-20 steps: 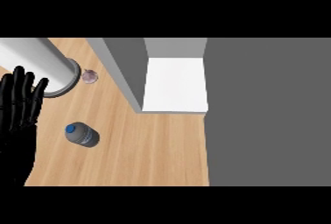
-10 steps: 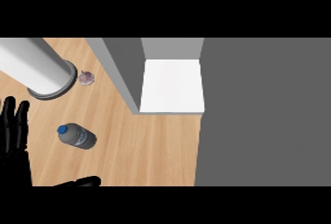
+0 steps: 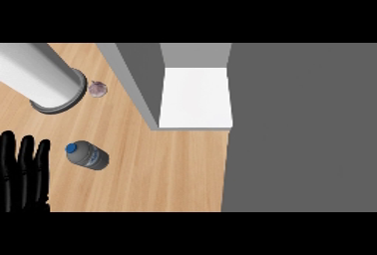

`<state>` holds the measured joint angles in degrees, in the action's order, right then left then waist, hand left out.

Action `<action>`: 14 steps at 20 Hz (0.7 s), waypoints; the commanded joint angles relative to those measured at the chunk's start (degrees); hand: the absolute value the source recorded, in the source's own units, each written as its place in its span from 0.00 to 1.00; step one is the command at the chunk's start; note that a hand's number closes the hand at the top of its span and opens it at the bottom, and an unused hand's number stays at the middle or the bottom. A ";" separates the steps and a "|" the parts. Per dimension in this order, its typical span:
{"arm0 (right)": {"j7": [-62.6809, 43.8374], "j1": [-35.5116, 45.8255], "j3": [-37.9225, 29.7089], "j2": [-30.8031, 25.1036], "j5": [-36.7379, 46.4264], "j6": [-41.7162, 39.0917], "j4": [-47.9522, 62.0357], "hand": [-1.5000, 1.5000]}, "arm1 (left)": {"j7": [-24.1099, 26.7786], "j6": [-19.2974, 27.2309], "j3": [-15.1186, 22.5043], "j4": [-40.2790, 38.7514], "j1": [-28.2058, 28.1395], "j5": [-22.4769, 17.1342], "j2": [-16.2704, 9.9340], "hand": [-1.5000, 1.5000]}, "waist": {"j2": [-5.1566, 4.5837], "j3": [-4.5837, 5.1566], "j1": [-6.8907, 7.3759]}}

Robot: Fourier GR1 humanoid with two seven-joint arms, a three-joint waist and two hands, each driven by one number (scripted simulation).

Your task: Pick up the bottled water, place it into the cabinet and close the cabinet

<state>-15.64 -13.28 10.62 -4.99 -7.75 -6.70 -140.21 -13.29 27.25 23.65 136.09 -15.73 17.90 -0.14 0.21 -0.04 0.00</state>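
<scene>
Left hand — fingers straight, empty

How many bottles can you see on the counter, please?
1: the bottle stands on the counter, just right of the left hand and in front of the open cabinet. None seems hidden.

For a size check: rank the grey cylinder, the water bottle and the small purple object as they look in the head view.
Largest to smallest:
1. grey cylinder, though cut off by the picture's edge
2. water bottle
3. small purple object
</scene>
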 commanded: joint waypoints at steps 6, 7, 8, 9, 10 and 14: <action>-9.47 -0.66 3.85 -0.33 1.38 3.16 -10.69 0.00 | -8.04 6.02 9.47 5.94 -1.60 13.60 0.10 0.00 | 0.11 -0.02 0.02; -5.16 -1.67 5.46 0.66 3.43 2.55 -8.24 0.00 | -6.94 7.52 9.75 3.60 -0.98 13.96 0.13 0.00 | 0.08 -0.02 -0.08; -5.30 -4.34 6.74 0.16 4.33 2.29 -10.27 0.00 | -6.05 9.68 11.01 0.20 0.60 13.96 0.13 0.00 | 0.09 -0.02 -0.41; -9.69 0.51 5.33 0.30 2.10 4.15 -10.91 0.00 | -10.41 7.43 7.95 3.50 2.15 14.99 0.13 0.00 | 0.00 -0.02 -0.10; -8.24 2.40 3.43 0.33 2.47 4.19 -7.91 0.00 | -7.49 7.51 8.70 2.88 -0.40 13.30 -0.98 0.00 | -0.04 0.02 0.18; -8.18 0.46 5.10 0.91 3.87 5.60 -10.47 0.00 | -3.92 10.71 12.09 -1.48 -1.54 14.51 -0.13 0.00 | 0.06 0.03 -0.06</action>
<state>-20.94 -11.38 15.77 -4.07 -4.57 -2.43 -142.77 -19.43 35.72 33.33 134.11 -15.90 26.10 -0.58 0.28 -0.03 -0.02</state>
